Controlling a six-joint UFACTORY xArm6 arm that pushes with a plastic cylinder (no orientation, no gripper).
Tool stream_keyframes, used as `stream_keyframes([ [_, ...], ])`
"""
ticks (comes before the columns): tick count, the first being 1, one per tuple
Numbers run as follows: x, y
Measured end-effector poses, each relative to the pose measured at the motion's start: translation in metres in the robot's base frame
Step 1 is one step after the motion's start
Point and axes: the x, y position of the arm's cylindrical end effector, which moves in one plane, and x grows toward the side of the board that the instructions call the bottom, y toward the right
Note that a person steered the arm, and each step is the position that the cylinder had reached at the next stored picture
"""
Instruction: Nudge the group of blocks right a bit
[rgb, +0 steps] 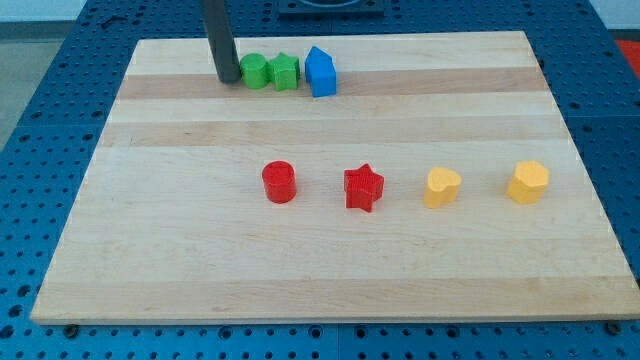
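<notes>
Four blocks stand in a tight group near the view's top: a green round block (255, 71), a green star-like block (284, 72), a blue triangular block and a blue cube in front of it, each touching its neighbour. My tip (227, 79) rests on the board just left of the green round block, touching it or nearly so. The dark rod rises from there out of the view's top.
A row of other blocks lies across the middle of the wooden board (330, 270): a red cylinder (279, 182), a red star (363, 188), a yellow heart-like block (441, 187) and a yellow hexagon-like block (528, 182). Blue perforated table surrounds the board.
</notes>
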Motion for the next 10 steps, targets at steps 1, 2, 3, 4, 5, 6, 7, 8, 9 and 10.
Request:
stream_keyframes([
  [1, 0.017, 0.011],
  [2, 0.017, 0.019],
  [3, 0.017, 0.019],
  [4, 0.001, -0.005],
  [5, -0.019, -0.029],
  [6, -0.039, -0.039],
  [7, -0.037, 0.001],
  [8, -0.046, 0.032],
  [9, -0.046, 0.061],
  [10, -0.046, 0.084],
])
